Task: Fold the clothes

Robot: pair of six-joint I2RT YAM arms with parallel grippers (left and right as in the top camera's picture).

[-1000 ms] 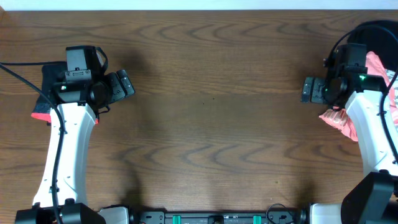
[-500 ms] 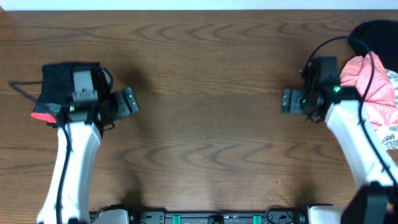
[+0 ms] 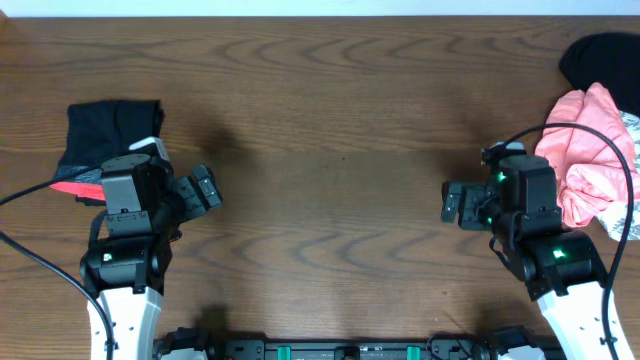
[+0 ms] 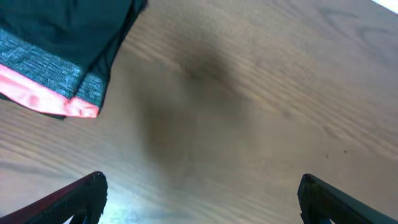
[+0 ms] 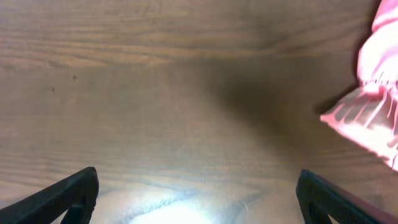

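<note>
A folded dark garment with a coral-red trim [image 3: 105,135] lies at the left of the table; it shows at the top left of the left wrist view [image 4: 56,56]. A pile of unfolded clothes sits at the right edge: a pink garment [image 3: 590,160], a black one [image 3: 600,55] behind it, and a patterned white one [image 3: 630,205]. The pink garment's hem shows at the right of the right wrist view [image 5: 373,106]. My left gripper [image 3: 203,188] is open and empty, right of the folded garment. My right gripper [image 3: 456,203] is open and empty, left of the pile.
The wooden table [image 3: 330,150] spans the view between the two arms. Black cables run from each arm near the left and right edges. The arm bases stand at the front edge.
Both arms have pulled back toward the front edge. The left arm has uncovered the folded garment; the right gripper has moved left, away from the pile.
</note>
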